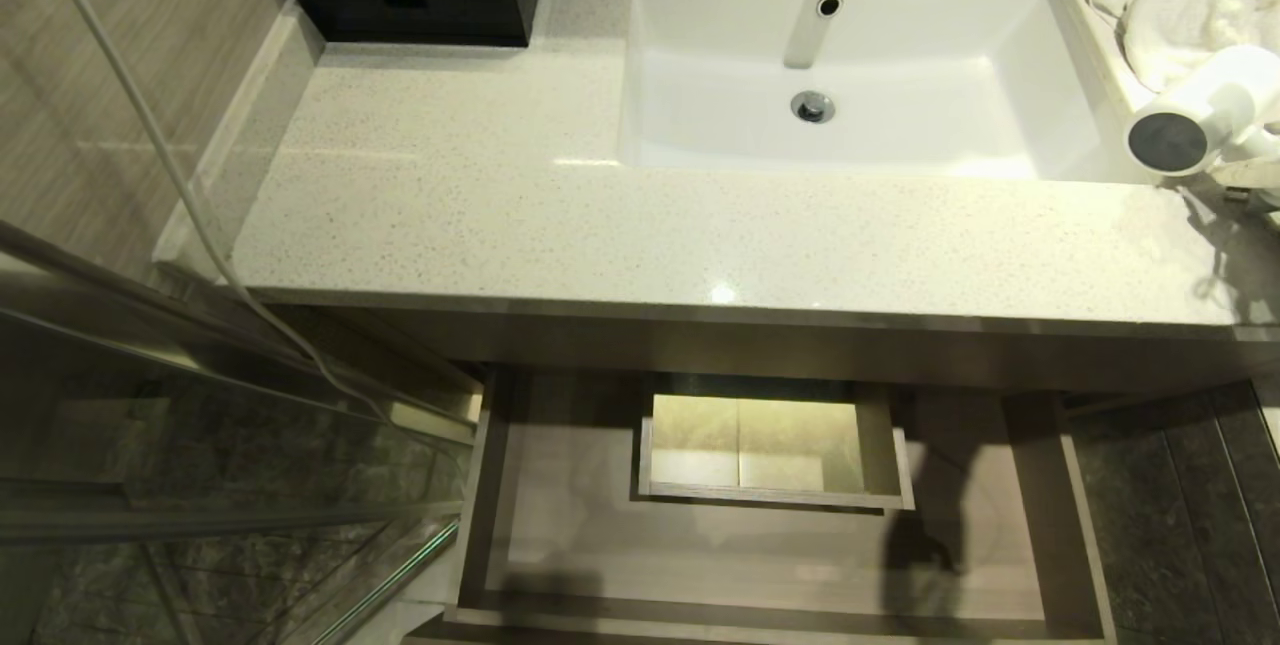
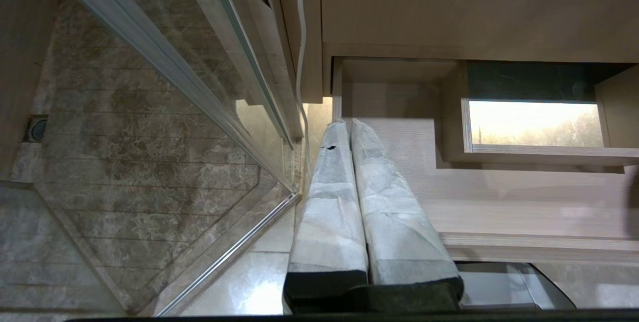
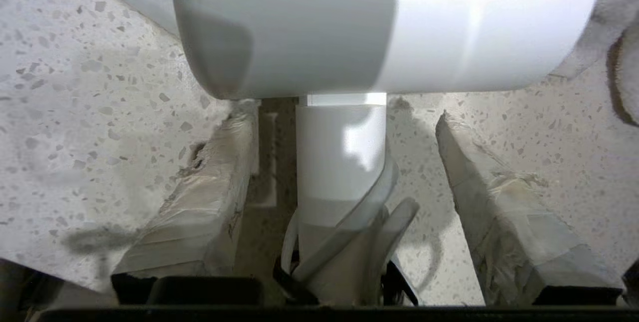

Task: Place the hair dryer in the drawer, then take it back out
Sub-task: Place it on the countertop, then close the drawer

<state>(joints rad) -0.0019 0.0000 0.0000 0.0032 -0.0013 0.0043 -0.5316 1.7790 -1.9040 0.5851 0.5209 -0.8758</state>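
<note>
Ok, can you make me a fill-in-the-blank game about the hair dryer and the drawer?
1. The hair dryer lies on the ____, right of the sink.
2. The drawer below stands pulled ____.
3. The right end effector has its fingers spread on either side of the dryer's ____.
4. A white ____ lies behind the dryer.

Missing words: countertop; open; handle; towel

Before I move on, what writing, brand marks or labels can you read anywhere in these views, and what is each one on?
"TOTO": small print on the sink, above its overflow hole; tiny, so only just readable.
Nothing readable shows on the hair dryer, the drawer or the black box.
</note>
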